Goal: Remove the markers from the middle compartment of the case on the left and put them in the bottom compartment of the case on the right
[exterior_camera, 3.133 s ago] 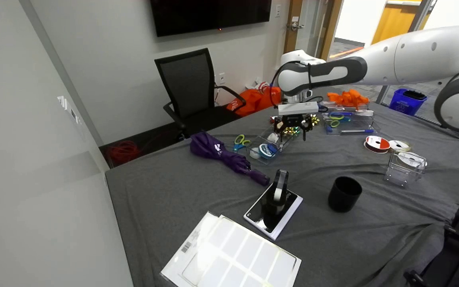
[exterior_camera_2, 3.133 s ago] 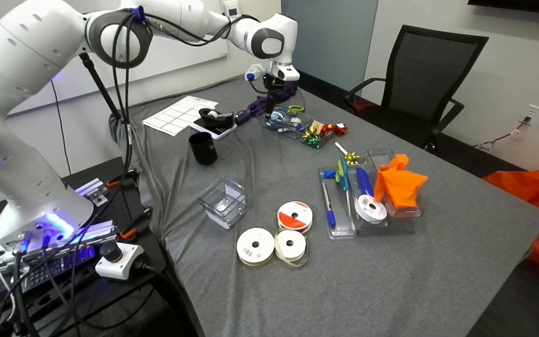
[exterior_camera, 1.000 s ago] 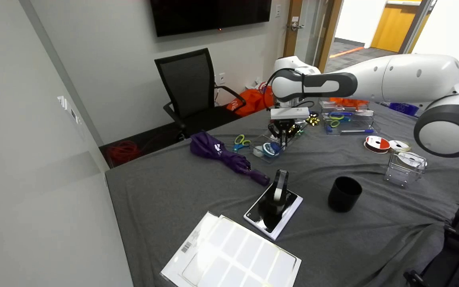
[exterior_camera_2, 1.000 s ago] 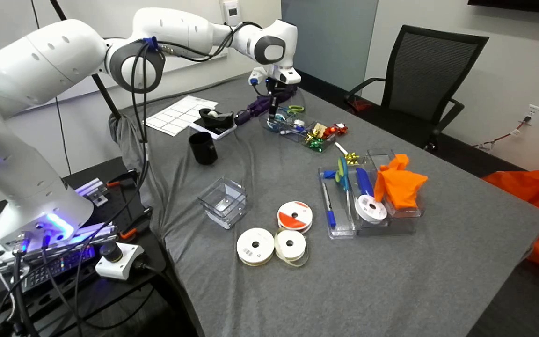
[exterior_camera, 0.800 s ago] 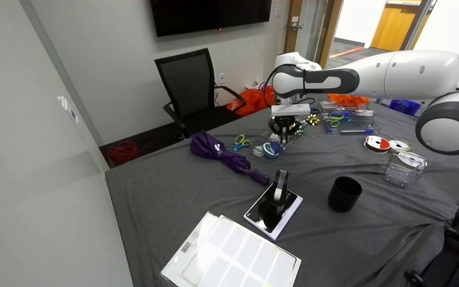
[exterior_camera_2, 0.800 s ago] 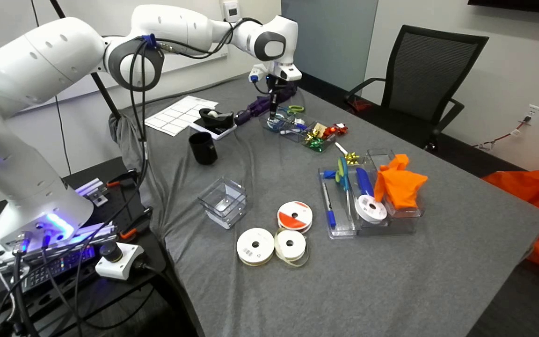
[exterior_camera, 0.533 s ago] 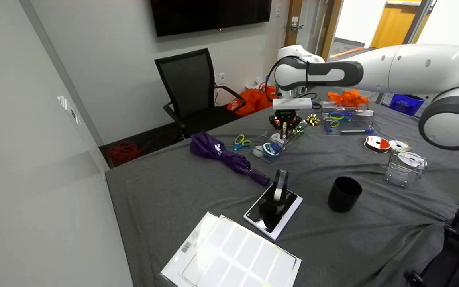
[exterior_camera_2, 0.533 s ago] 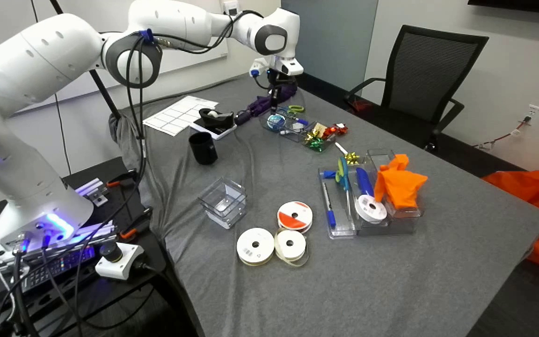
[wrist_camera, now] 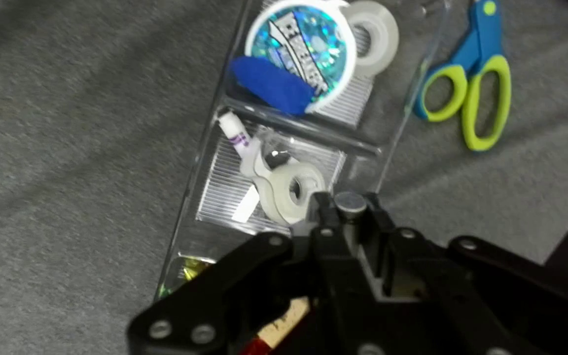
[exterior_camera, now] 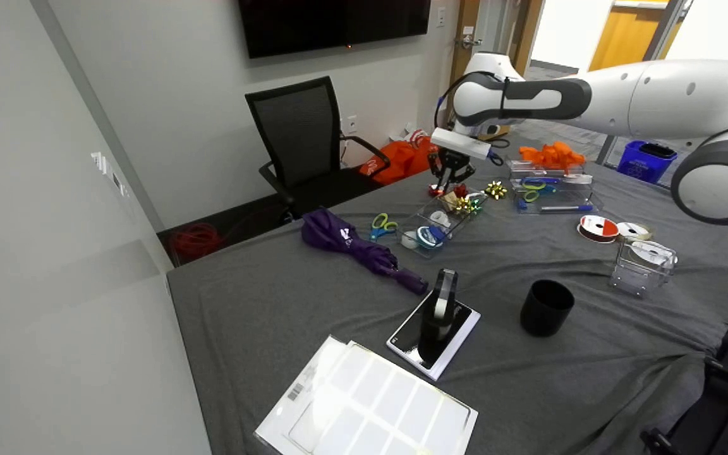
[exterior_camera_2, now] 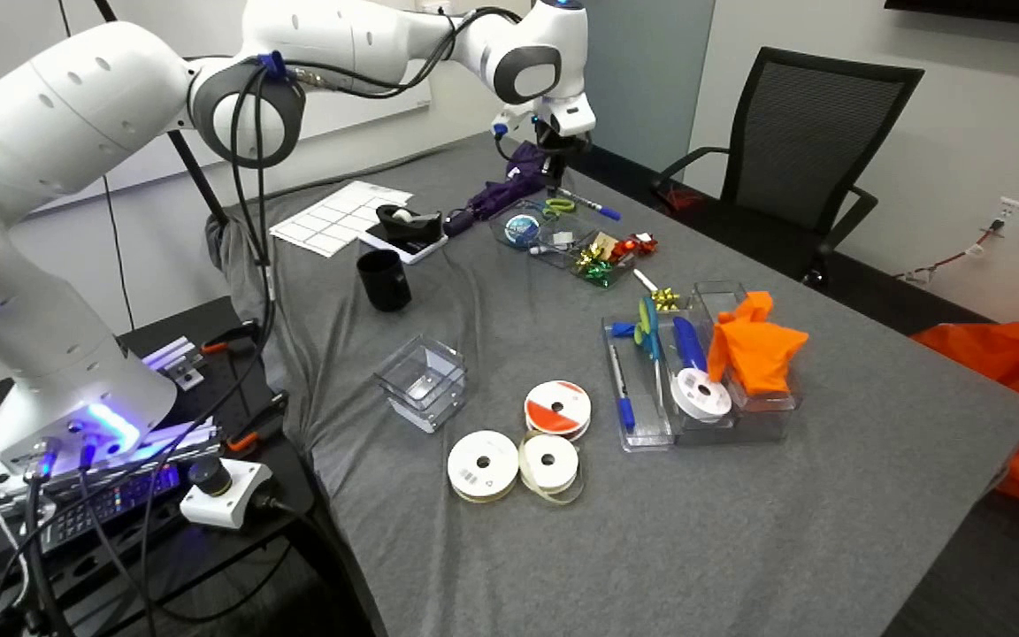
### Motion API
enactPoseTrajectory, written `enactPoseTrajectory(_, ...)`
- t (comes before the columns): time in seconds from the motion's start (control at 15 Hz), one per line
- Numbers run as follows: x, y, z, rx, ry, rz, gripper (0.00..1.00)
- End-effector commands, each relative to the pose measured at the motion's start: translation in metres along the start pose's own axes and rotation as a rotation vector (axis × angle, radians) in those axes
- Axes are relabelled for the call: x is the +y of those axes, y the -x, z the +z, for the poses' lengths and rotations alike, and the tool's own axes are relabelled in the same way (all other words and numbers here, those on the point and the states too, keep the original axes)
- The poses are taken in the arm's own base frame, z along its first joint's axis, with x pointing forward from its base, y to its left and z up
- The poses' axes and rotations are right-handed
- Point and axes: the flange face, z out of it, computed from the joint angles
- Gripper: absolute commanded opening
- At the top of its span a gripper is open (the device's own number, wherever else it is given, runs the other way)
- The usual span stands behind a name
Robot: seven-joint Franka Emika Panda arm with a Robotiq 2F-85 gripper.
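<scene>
You have the gripper (wrist_camera: 349, 212) clamped narrow on a marker (exterior_camera_2: 587, 204): in the wrist view its round grey end sits pinched between the fingertips, and in an exterior view its blue cap slants down and outward on the side of the chair (exterior_camera_2: 819, 133). That marker is clear of the left case (wrist_camera: 353, 140), near the lime-handled scissors (wrist_camera: 486, 47) lying just beside the case. In the middle compartment (wrist_camera: 220, 202), a white tube (wrist_camera: 233, 129) with purple print lies next to a tape roll (wrist_camera: 280, 195); it may be another marker, but the blur keeps you from being sure. The neighbouring compartment holds a glittery round container (wrist_camera: 313, 44), a second tape roll (wrist_camera: 385, 37) and a blue piece (wrist_camera: 271, 81). Over in the right case (exterior_camera_2: 744, 432), a similar blue-capped marker (exterior_camera_2: 620, 382) shares a compartment with more scissors (exterior_camera_2: 654, 341), near an orange cloth (exterior_camera_2: 755, 349).
</scene>
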Motion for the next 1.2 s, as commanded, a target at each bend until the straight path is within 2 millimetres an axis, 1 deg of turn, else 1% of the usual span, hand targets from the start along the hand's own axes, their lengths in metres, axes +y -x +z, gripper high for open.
enactPoseTrajectory(0.0, 0.004, -0.021, -0.009, 0.061, -0.119, 0.153, 0.04)
enactPoseTrajectory(0.13, 0.005, -0.027, -0.009, 0.106, -0.168, 0.211, 0.04)
enactPoseTrajectory(0.2, 0.005, -0.028, -0.008, 0.128, -0.176, 0.213, 0.04)
enactPoseTrajectory(0.27, 0.001, -0.029, -0.003, 0.115, -0.165, 0.178, 0.17)
enactPoseTrajectory(0.47, 0.003, -0.030, 0.002, 0.128, -0.180, 0.198, 0.17)
enactPoseTrajectory(0.6, 0.002, -0.030, 0.000, 0.128, -0.181, 0.199, 0.17)
enactPoseTrajectory(0.67, 0.002, -0.030, -0.002, 0.128, -0.182, 0.199, 0.04)
enactPoseTrajectory(0.93, 0.002, -0.031, -0.007, 0.114, -0.231, 0.330, 0.04)
enactPoseTrajectory(1.13, 0.002, -0.030, -0.009, 0.123, -0.241, 0.476, 0.04)
